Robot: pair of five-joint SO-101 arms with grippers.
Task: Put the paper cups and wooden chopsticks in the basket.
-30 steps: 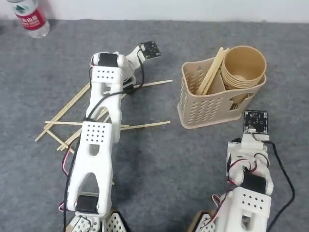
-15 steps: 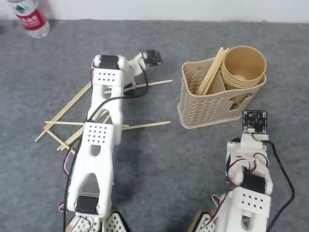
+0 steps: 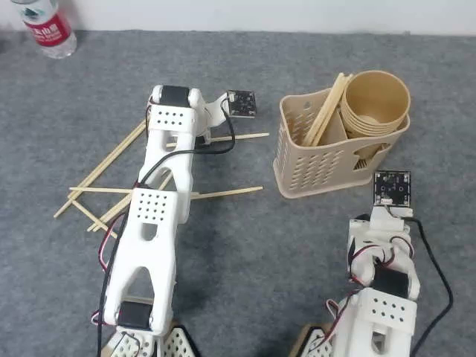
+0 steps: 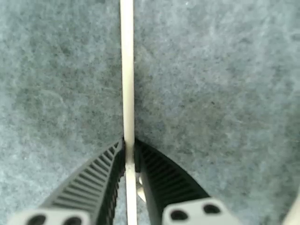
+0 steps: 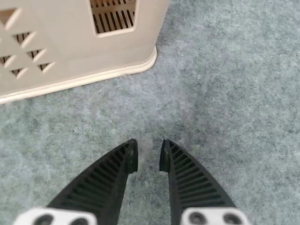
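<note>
My left gripper is shut on a wooden chopstick that runs straight out between its fingers over the grey carpet. From above, that chopstick lies near the carpet, pointing at the beige basket, with the left arm's wrist over it. Inside the basket stand stacked paper cups and a couple of chopsticks. Several loose chopsticks lie crossed under the left arm, and one more lies to its right. My right gripper is slightly open and holds nothing, close to the basket's near wall.
A plastic bottle with a red label lies at the far left corner. The right arm sits just in front of the basket. Open carpet stretches between the two arms.
The left arm's wrist has swung right toward the basket, and the gripped chopstick has shifted a little with it. The right arm has kept still.
</note>
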